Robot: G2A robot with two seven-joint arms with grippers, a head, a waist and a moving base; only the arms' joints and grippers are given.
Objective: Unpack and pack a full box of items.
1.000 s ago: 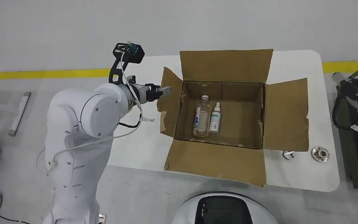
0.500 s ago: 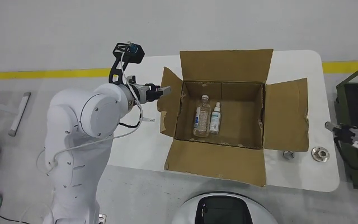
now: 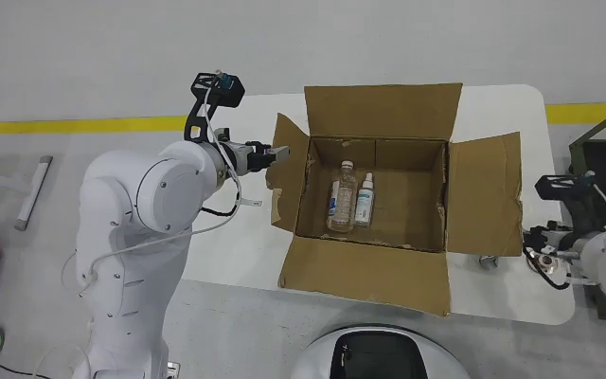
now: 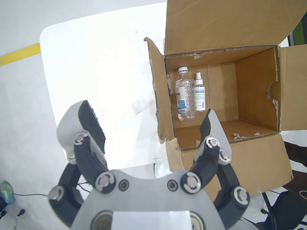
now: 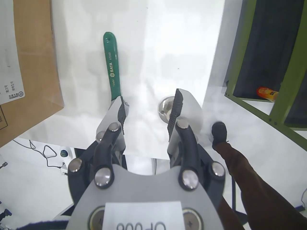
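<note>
An open cardboard box stands on the white table with all its flaps folded out. On its floor lie a clear water bottle and a small white spray bottle, side by side. My left gripper hangs open just outside the box's left flap, with nothing between its fingers. At the table's right edge my right gripper is open and empty, low over a green-handled wrench and a round metal piece.
The wrench's head pokes out from under the box's right flap. A green-framed rack stands just off the table's right side. A yellow floor line runs under the table. Bare tabletop lies left of the box.
My right arm has come in from the right edge and now sits over the table's right end, partly covering the round metal piece in the top view. The left arm and box are unchanged.
</note>
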